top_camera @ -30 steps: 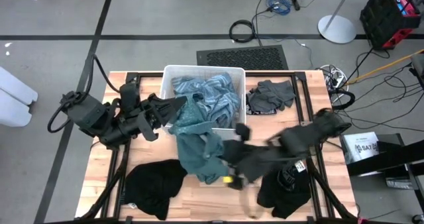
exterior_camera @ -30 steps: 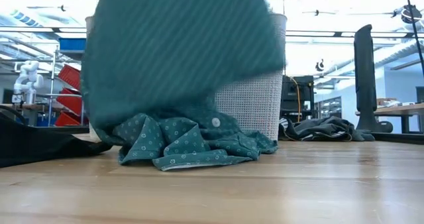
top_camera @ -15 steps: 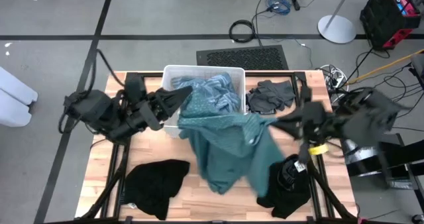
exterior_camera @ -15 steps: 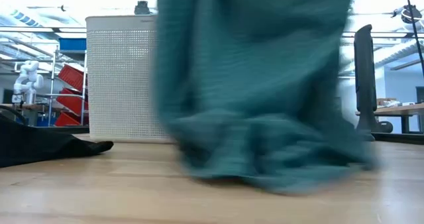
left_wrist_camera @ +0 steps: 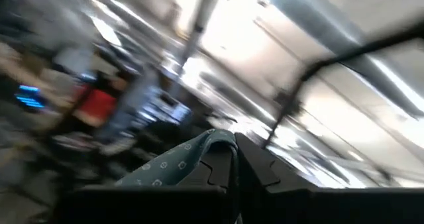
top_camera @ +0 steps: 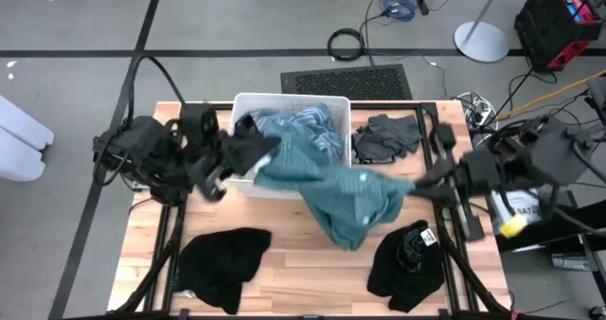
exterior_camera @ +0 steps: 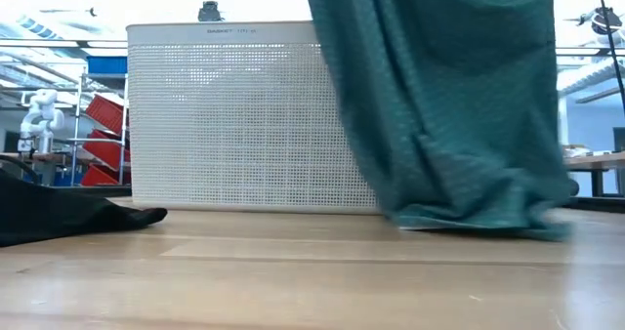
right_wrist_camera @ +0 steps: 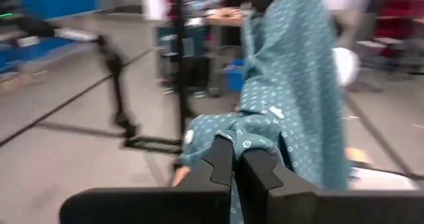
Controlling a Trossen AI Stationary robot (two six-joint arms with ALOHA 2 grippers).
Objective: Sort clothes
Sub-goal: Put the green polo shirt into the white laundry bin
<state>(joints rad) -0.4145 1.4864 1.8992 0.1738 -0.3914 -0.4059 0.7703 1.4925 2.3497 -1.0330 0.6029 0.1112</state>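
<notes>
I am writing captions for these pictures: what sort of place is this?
Probably a robotics lab or workshop: loose cables lie on the grey floor, a small white robot stands behind, and red bins fill shelves.

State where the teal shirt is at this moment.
In the high view the teal shirt hangs stretched mid-table between the left gripper, at the white bin, and the right gripper, its lower edge reaching the table.

Bright, even overhead light across the high view, soft shadows beneath the black garment (top_camera: 222, 263) on the bench (top_camera: 284, 287), blown-out ceiling glare behind the low view, heavy motion blur in the left wrist view, milder smear around the teal shirt (right_wrist_camera: 291, 91) in the right wrist view
</notes>
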